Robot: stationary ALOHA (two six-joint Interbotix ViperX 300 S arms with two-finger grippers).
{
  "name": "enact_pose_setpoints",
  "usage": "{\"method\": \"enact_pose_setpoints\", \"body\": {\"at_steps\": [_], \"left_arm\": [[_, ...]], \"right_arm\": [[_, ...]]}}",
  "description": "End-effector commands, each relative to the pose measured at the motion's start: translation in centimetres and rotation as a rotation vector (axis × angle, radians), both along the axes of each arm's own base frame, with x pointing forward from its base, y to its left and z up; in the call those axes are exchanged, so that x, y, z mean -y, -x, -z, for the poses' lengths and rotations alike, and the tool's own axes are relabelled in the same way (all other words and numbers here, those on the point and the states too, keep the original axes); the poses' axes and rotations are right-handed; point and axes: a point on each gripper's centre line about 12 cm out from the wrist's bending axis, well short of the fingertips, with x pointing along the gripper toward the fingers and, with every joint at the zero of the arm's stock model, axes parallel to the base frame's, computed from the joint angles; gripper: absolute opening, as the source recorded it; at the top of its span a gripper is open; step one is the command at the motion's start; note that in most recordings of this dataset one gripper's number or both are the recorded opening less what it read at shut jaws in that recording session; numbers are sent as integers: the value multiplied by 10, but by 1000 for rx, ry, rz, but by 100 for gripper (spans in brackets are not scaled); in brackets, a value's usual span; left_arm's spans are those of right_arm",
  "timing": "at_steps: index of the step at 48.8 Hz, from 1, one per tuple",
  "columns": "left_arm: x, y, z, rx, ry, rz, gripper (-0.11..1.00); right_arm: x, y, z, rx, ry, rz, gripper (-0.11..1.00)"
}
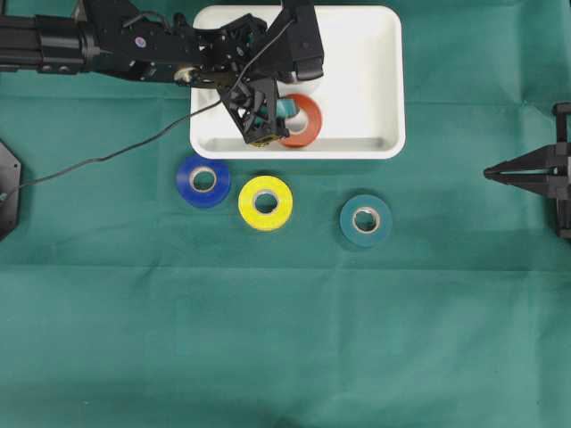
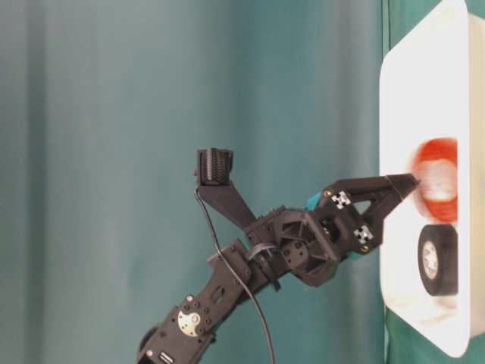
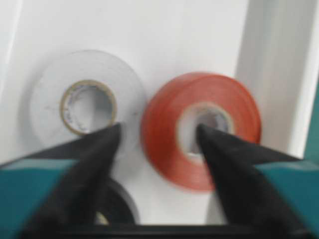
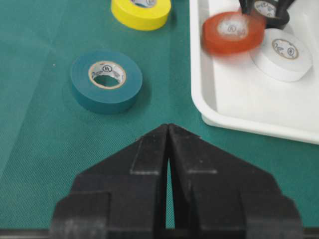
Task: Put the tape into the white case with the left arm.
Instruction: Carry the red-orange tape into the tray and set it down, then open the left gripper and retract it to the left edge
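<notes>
Right now your left gripper (image 3: 158, 137) hangs over the near-rim end of the case (image 1: 384, 53) with its jaws spread apart, nothing pinched between them. The red roll (image 3: 202, 130) lies flat on the case floor just under the tips: one finger (image 3: 227, 159) points down at its core hole, the other (image 3: 92, 149) stands outside its wall, between it and the white roll (image 3: 87, 102). The red roll is blurred in the side and right-wrist views, so it may not be settled; I cannot tell whether a fingertip touches it. A black roll (image 2: 438, 259) sits behind the gripper, close under the wrist.

Outside the case, beyond its rim from your gripper, three rolls lie flat on the cloth (image 1: 268, 339): blue (image 1: 202, 181), yellow (image 1: 265, 202) and teal (image 1: 365, 219). Judging by that, one more roll is in and three are left.

Expect each roll to be light, stiff as a ring, and smooth on the outer wrap, so it may skate on the hard tray or twist if pinched off centre. Take hold across the wall: one fingertip down the cardboard core, the other on the outer face, squarely above the cloth. Yellow lies nearest your gripper.

Your right gripper (image 4: 168, 130) is parked well away, jaws pressed together and holding nothing.
</notes>
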Motion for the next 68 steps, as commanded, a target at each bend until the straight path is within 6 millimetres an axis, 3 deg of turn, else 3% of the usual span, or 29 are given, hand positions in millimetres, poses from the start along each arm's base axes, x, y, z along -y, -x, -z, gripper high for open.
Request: {"method": "enact_pose_setpoints", "body": {"at_steps": [1,4,6,17,30,48,68], "left_arm": [[1,0,-15,35,-12,4,80],[2,1,-15,34,-11,5,94],[3,2,-15,34,-11,6,96],[5,7,-18,35,-10,6,95],[13,23,-34,61,-14,10,95],[36,67,-54,96,-16,31,94],[61,119,-51,99,4,48,94]], "right_arm": [[0,-2,-5,17,0,1,-9],[0,-2,-5,15,0,1,-9],[0,-2,-5,15,0,1,-10],[0,-2,-5,15,0,-1,-10],[0,-2,-5,15,0,-1,-10],[0,-2,-5,15,-1,0,-9],[0,-2,-5,15,0,1,-10]]}}
